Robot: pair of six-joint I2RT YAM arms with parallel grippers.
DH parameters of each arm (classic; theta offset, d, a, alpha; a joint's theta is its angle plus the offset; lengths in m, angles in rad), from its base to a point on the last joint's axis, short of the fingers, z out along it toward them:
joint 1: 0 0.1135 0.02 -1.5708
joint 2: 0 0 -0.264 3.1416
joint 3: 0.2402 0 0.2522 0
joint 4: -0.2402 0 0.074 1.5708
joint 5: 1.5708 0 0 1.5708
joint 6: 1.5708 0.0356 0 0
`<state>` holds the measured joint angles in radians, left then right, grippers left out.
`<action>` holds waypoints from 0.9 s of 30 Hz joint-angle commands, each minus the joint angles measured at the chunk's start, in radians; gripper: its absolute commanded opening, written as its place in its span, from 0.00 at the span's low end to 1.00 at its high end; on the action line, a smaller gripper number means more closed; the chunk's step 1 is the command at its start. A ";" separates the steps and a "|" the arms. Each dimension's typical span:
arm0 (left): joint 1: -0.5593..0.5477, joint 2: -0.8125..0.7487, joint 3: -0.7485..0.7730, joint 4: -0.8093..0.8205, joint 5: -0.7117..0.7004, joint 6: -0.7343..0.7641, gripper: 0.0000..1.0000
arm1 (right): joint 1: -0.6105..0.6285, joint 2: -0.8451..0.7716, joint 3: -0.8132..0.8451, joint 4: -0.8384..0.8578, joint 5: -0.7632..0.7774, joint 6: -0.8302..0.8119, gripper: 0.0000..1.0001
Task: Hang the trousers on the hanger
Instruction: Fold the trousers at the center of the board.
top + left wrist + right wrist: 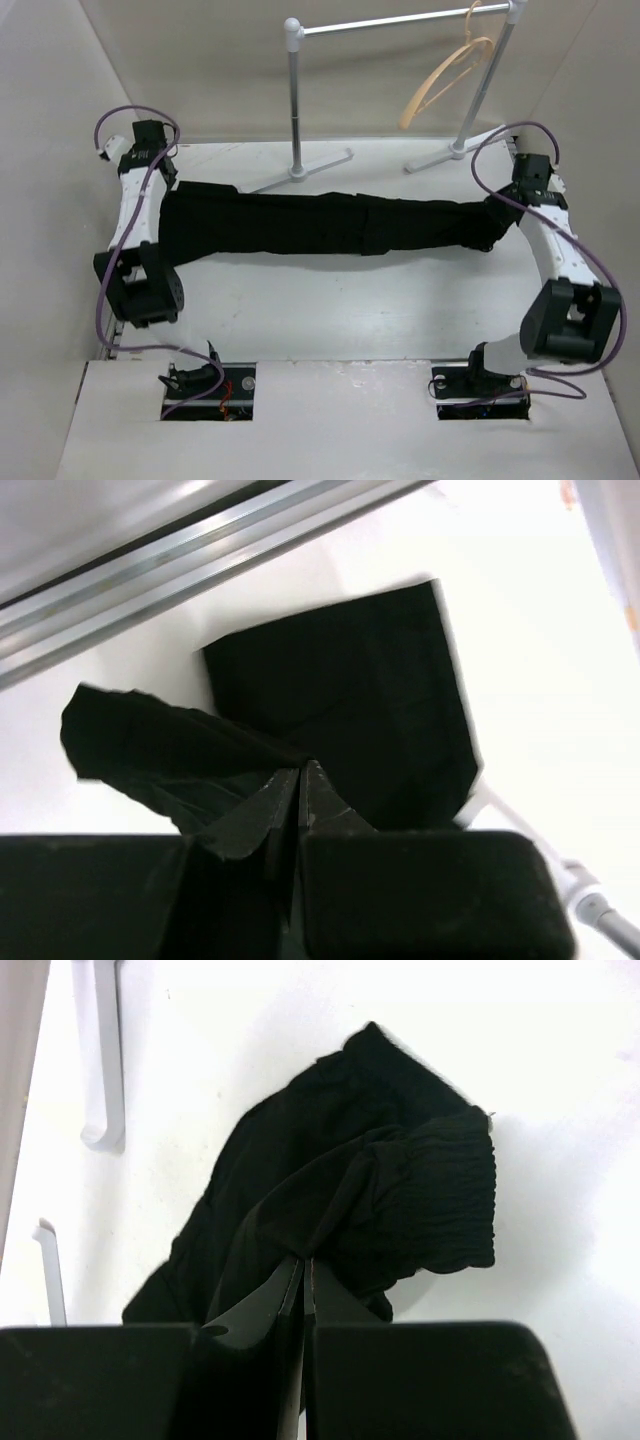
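The black trousers (pixel 320 222) lie stretched left to right across the table in the top view. My left gripper (pixel 165 180) is shut on the trousers' left end, a pinched fold of fabric (pixel 200 750) showing at its fingertips. My right gripper (pixel 500 205) is shut on the right end, by the elastic waistband (pixel 440 1190). The tan hanger (pixel 445 80) hangs by its hook from the white rack's top bar at the back right, well away from both grippers.
The white tubular rack (pixel 296 100) stands at the back of the table, its feet (pixel 300 172) just behind the trousers. Side walls close in on the left and right. A metal rail (pixel 200 550) runs along the table's left edge.
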<state>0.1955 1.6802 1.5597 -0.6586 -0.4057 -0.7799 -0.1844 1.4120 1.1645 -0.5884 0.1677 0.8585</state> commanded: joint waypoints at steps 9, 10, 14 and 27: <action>-0.041 0.559 0.601 -0.042 -0.015 0.200 0.26 | -0.008 0.537 0.532 -0.017 -0.005 -0.032 0.27; -0.041 0.579 0.640 -0.053 -0.001 0.212 0.32 | -0.008 0.571 0.579 -0.043 -0.005 -0.033 0.38; -0.031 0.477 0.578 -0.036 0.019 0.220 0.45 | 0.021 0.570 0.629 -0.048 0.003 -0.049 0.66; 0.032 -0.261 -0.648 0.356 0.396 -0.134 0.49 | 0.217 0.067 -0.041 0.297 -0.099 0.040 0.13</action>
<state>0.2100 1.4117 1.0538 -0.4412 -0.1616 -0.7784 0.0093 1.5314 1.2129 -0.4095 0.1177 0.8627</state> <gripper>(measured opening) 0.482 0.132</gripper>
